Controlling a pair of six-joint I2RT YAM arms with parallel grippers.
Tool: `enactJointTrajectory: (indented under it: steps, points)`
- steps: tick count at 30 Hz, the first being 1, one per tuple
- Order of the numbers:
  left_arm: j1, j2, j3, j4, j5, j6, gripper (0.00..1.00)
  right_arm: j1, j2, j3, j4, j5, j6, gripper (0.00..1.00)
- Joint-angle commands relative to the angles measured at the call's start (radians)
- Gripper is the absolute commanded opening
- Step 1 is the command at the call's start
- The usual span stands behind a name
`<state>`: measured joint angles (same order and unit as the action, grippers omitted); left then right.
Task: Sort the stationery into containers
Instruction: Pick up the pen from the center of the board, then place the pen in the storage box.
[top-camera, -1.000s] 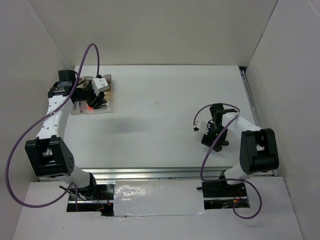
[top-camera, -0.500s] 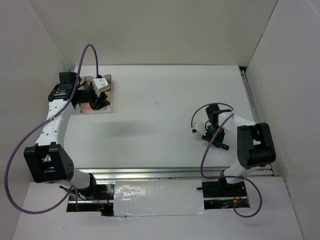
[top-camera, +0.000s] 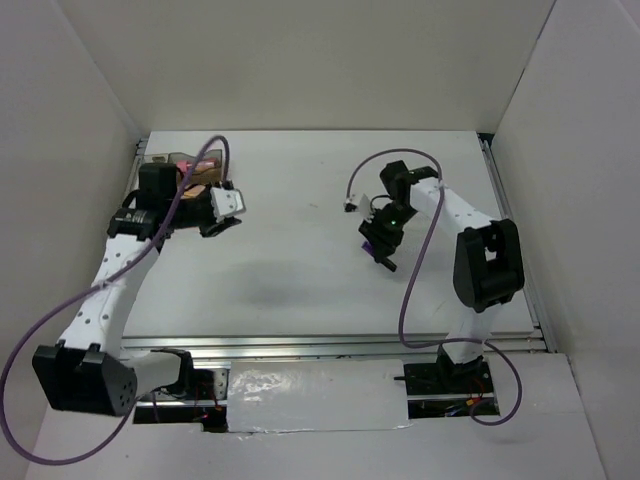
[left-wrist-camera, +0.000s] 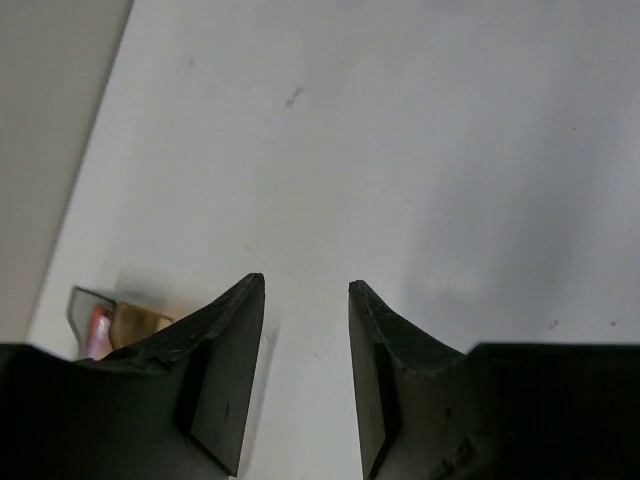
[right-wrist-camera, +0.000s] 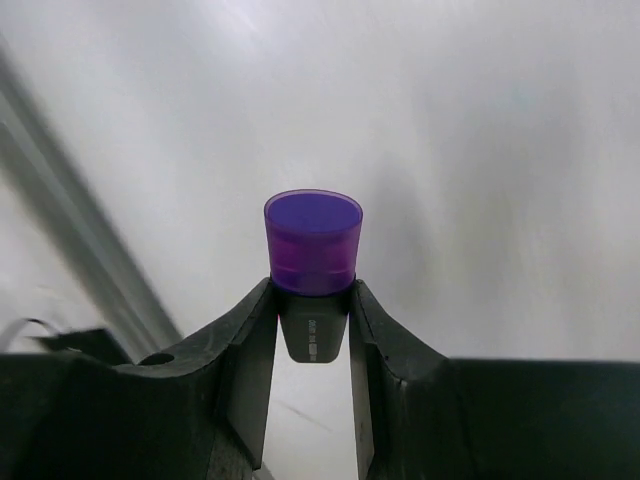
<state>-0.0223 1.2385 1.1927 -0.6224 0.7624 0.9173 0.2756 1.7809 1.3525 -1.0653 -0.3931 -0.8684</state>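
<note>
Everything here is placed off the tray (top-camera: 172, 160), the clear organiser with the brownish bottom. It sits in the far-left corner of the table (top-camera: 300, 270).

The left gripper (left-wrist-camera: 305, 288) hangs just off the tray's right side, over bare table rather than over any compartment. Its fingers (left-wrist-camera: 228, 370) are spread partway with nothing between them, just white tabletop showing through the gap. In the left wrist view one corner of the tray peeks out down by the left finger, and there's a pink-red item (left-wrist-camera: 99, 328) lying in that corner. I can't tell what it is, too little of it shows. From the top view the left arm covers a good chunk of the tray, so I can't sort out what lies in which compartment.

The right gripper (right-wrist-camera: 312, 288) is well apart from the tray, way off to its right across the table and a bit nearer the arm bases than the tray is. It's pinching the purple marker (right-wrist-camera: 312, 240). Both fingers are pressed onto the dark barrel right under the purple cap, and the cap pokes out on one side of the fingers. The marker runs crosswise to the fingers, barrel end sticking out on the other side. So the marker is in the right gripper, nowhere near the tray, not in any compartment.
</note>
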Motion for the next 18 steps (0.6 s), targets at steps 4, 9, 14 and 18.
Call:
enactJointTrajectory:
  steps: [4, 9, 14, 18]
  points:
    - [-0.258, -0.220, -0.133, 0.052, -0.107, 0.196, 0.51, 0.114, 0.133, 0.138, -0.294, -0.495, 0.112, 0.00]
    - [-0.503, -0.287, -0.200, 0.024, -0.248, 0.271, 0.52, 0.204, 0.229, 0.168, -0.378, -0.650, 0.088, 0.00]
    - [-0.839, -0.211, -0.211, 0.010, -0.440, 0.247, 0.50, 0.292, 0.241, 0.117, -0.378, -0.690, 0.091, 0.00]
    - [-1.027, -0.103, -0.177, -0.036, -0.494, 0.206, 0.48, 0.316, 0.232, 0.094, -0.378, -0.698, 0.091, 0.00]
